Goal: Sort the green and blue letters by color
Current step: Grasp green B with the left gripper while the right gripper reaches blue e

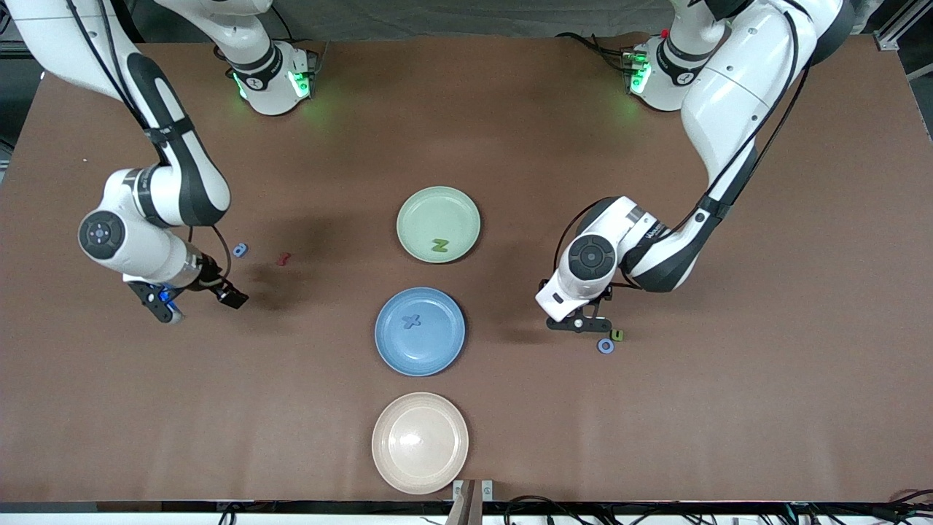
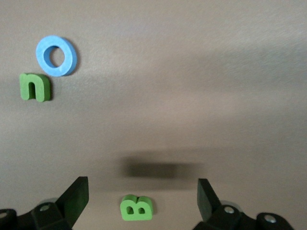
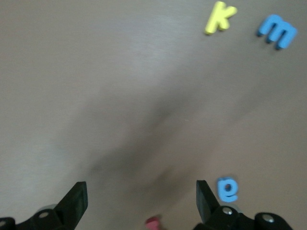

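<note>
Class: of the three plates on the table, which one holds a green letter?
The green plate, farthest from the front camera, holds a green letter.

plates: pale green round plate [image 1: 438,223], blue round plate [image 1: 420,330] and cream round plate [image 1: 420,442] line the tabletop [image 1: 729,437] middle, cream nearest the front edge
in plates: green Z letter [image 1: 439,245] in the first; blue X letter [image 1: 412,321] in the second
left arm's end: blue O ring letter [image 1: 605,345] touching green n letter [image 1: 617,335]
right arm's end: blue e letter [image 1: 240,250] beside dark red letter [image 1: 283,258]
</note>
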Robot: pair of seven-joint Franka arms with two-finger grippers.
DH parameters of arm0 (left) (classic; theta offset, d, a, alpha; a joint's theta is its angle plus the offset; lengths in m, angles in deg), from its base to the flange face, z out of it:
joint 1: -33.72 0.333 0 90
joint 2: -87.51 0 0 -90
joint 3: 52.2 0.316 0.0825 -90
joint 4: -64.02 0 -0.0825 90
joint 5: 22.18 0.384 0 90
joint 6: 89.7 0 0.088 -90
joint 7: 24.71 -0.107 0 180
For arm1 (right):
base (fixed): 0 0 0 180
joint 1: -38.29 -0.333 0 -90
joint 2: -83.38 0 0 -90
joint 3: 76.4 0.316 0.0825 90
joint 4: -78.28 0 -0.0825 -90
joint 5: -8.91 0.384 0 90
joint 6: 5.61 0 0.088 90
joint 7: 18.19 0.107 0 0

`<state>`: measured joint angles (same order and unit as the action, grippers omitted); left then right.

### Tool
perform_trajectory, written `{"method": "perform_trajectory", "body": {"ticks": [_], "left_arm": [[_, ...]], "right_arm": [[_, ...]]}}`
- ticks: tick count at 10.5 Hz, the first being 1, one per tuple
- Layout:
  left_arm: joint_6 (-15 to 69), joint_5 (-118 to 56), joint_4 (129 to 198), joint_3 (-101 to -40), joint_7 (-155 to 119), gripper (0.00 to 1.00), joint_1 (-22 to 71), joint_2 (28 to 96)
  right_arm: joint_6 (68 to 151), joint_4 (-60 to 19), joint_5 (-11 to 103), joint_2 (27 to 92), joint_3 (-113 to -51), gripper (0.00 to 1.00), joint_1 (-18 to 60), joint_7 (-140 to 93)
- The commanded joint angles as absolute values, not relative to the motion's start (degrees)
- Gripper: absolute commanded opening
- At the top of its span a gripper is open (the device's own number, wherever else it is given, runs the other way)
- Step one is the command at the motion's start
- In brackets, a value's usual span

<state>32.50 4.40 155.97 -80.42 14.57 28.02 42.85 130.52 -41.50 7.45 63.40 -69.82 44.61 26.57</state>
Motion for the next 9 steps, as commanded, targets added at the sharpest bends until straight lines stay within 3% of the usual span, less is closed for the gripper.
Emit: {"method": "perform_trajectory", "body": {"ticks": [1, 4, 9], "left_arm": [[36.85, 4.98, 162.7, -85.05, 15.27, 1.0, 35.18, 44.88], [37.22, 4.89, 165.17, -90.25, 19.38, 1.0, 40.4, 44.71], [40.11, 5.76, 167.37, -90.26, 21.17, 0.99, 39.96, 44.18]], "right_arm": [[139.92, -56.87, 6.45, 73.0, -69.2, 1.0, 48.21, 25.68], [148.16, -64.25, 5.49, 74.33, -69.2, 1.0, 49.09, 25.49], [156.98, -67.62, 1.79, 68.98, -69.19, 1.0, 51.21, 25.49]]}}
